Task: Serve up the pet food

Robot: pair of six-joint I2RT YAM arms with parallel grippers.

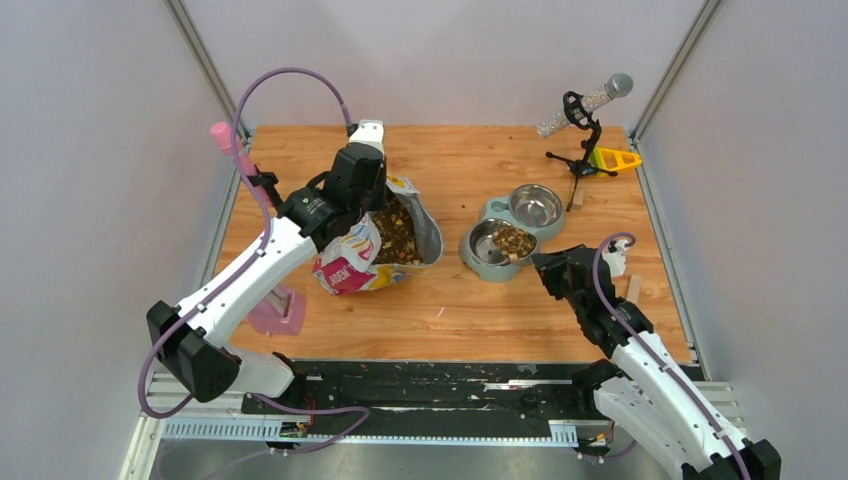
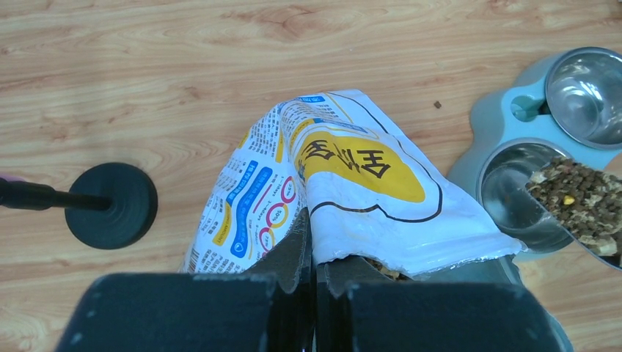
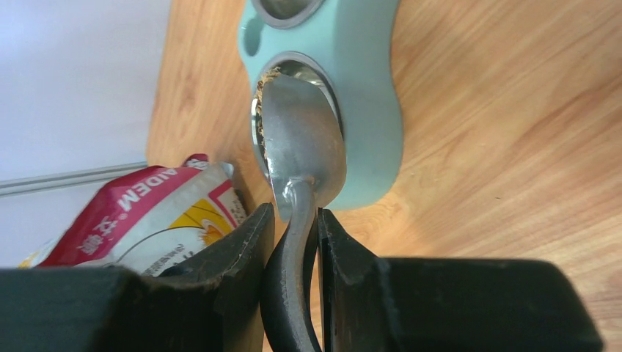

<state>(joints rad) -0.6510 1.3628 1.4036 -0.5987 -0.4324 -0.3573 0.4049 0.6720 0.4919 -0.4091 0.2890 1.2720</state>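
The pet food shows as brown kibble inside the open bag (image 1: 397, 232) and as a heap on the grey scoop (image 2: 579, 194). My left gripper (image 2: 314, 220) is shut on the rim of the colourful bag (image 2: 352, 169), holding its mouth up. My right gripper (image 3: 297, 220) is shut on the scoop's handle. The scoop (image 3: 301, 139) hangs over the near steel bowl (image 2: 506, 198) of the teal double feeder (image 3: 367, 88). The far bowl (image 2: 587, 95) is bare steel. From above, the loaded scoop (image 1: 513, 240) sits over the near bowl.
A microphone on a black stand (image 1: 590, 100) and a yellow piece (image 1: 615, 158) stand at the back right. A pink object (image 1: 275, 310) lies by the left arm. A round black stand base (image 2: 110, 205) is left of the bag. A small wooden block (image 1: 632, 288) lies right.
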